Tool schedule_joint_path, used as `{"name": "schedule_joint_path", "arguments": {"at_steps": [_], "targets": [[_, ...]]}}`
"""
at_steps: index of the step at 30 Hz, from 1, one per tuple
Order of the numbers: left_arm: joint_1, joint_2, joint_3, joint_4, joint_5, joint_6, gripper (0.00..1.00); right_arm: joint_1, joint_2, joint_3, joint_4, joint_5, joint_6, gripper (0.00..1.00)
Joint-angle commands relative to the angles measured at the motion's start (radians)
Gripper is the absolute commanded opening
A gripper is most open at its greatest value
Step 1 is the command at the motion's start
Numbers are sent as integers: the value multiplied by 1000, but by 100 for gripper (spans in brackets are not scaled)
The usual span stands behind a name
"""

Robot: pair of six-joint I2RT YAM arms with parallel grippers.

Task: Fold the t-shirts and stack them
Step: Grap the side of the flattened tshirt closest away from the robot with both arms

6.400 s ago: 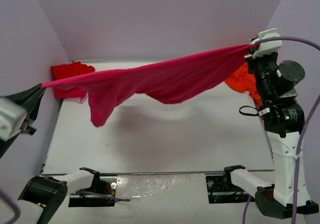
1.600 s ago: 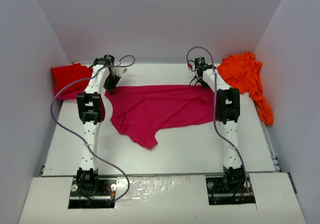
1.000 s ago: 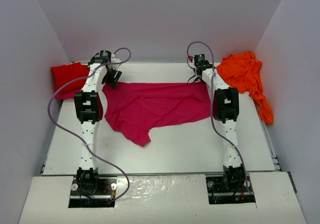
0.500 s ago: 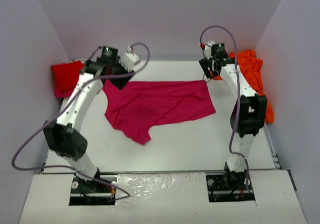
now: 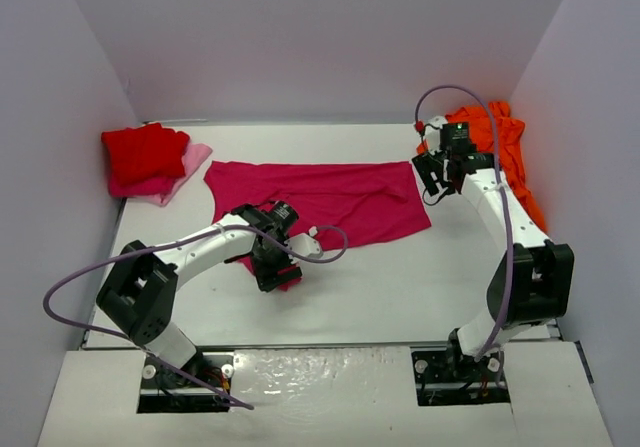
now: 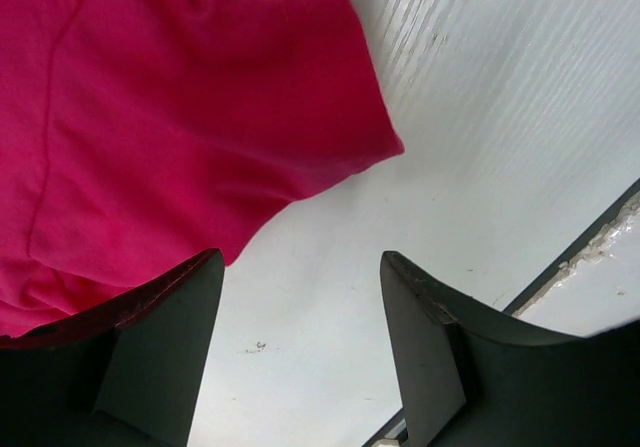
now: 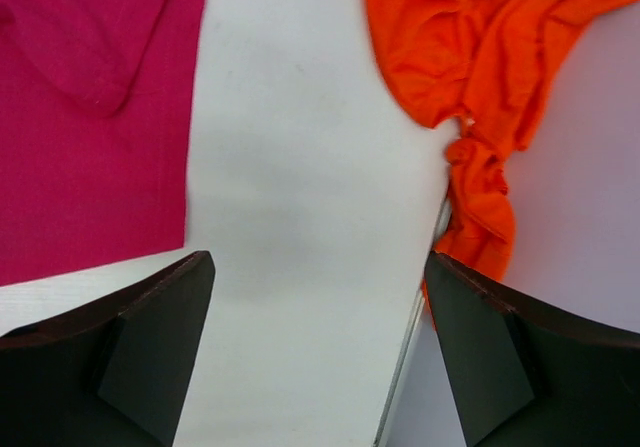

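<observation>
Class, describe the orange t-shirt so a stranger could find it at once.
Go to the far right corner of the white table, by the right wall. There lies the soft orange cloth t-shirt, a crumpled heap. The magenta-pink cloth t-shirt beside it lies flat, and the bright red t-shirt sits folded far left.

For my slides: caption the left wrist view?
Open left fingers hover over the table, beside the pink shirt.

Robot lab cell, plain walls (image 5: 300, 47), white table (image 5: 400, 277)
</observation>
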State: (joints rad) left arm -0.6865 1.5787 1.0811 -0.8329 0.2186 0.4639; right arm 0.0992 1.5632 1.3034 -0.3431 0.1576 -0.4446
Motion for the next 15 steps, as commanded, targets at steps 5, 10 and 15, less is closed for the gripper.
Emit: {"name": "schedule_joint_path", "arguments": {"at_steps": [5,10,15], "targets": [[-78,53,35,10,28,2,61,-23,-178,-53,86,69,17,87],[-94,97,25,6,69,11,39,-23,-171,-62,88,75,20,88],[-96,110,23,17,42,19,0,-23,-160,-64,96,65,32,88]]}}
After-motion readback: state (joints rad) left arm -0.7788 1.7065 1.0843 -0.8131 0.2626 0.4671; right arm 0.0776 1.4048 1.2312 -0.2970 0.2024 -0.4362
